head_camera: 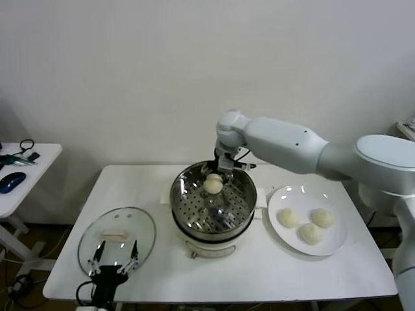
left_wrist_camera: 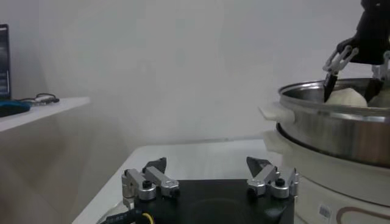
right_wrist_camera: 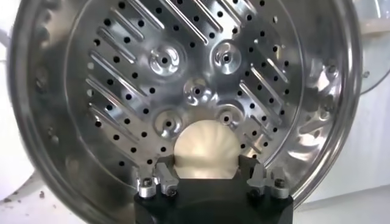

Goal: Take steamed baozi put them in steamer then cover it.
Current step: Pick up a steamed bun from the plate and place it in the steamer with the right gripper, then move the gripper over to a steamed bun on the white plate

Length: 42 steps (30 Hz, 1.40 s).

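My right gripper (head_camera: 219,172) hangs over the back of the steamer (head_camera: 181,206), opening around a baozi (head_camera: 213,184). In the right wrist view this baozi (right_wrist_camera: 204,146) sits between the fingers (right_wrist_camera: 163,171), above the perforated bottom (right_wrist_camera: 195,73). Three more baozi (head_camera: 288,217) (head_camera: 322,217) (head_camera: 310,234) lie on the white plate (head_camera: 296,194) to the right. The glass cover (head_camera: 139,228) lies flat at the table's front left. My left gripper (head_camera: 115,260) is open and empty over the cover's near edge; in the left wrist view (left_wrist_camera: 207,165) it faces the wall.
The steamer stands on a cream pot base (head_camera: 207,247) in the middle of the white table (head_camera: 259,275). A small side table (head_camera: 26,175) with cables and a dark object stands far left. The wall is close behind.
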Tool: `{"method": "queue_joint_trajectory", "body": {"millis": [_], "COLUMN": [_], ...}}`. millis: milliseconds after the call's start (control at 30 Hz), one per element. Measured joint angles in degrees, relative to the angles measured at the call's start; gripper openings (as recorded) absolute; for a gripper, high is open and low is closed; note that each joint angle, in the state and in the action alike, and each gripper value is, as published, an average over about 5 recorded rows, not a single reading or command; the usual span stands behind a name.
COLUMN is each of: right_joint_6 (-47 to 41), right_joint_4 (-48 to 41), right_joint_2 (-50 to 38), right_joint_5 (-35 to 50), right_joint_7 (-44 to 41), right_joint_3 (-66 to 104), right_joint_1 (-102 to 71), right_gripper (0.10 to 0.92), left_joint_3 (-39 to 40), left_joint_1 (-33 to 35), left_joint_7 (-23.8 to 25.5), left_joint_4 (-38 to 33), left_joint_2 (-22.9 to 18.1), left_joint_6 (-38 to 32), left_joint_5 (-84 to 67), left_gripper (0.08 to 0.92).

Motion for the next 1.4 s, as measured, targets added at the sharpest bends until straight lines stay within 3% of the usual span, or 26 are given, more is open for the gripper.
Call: {"method": "queue_joint_trajectory", "body": {"millis": [267,600,767,1067,1400], "right_joint_6": [-1.39,-13.73,-22.68,-38.3,-48.89], "right_joint_4": [1.02,6.46,10.69,16.69,16.45], "right_joint_2": [-1.05,-10.43,-18.33,-30.69,-34.6], "right_joint_5": [5.45,33.01,40.93,43.62,42.17], "right_joint_7": [-0.72,-7.25,-6.51,-0.27,5.86], "right_joint_3": [-2.51,-16.99,-24.09,-26.46,-18.22], "right_joint_1": [3.76,20.55,24.38,19.05,5.56], "right_gripper": [0.822,0.823,0.823,0.823,0.823], "left_joint_3": [-0.03,-0.47,-0.78,-1.56,-1.97], "left_joint_1": [-0.19,-1.0,-1.56,-2.25,-2.06], "left_joint_7": [-0.07,0.09,0.21,0.47,0.08], "left_joint_4": [0.07,-0.11,-0.25,-0.75,-0.34], "left_joint_2": [-0.02,-0.22,-0.18,-0.35,-0.65], "left_joint_6": [0.0,0.47,0.7,1.34,1.41], "left_joint_5": [-0.06,-0.55,-0.97,-1.36,-1.36], "left_gripper": [0.823,0.823,0.823,0.823,0.823]}}
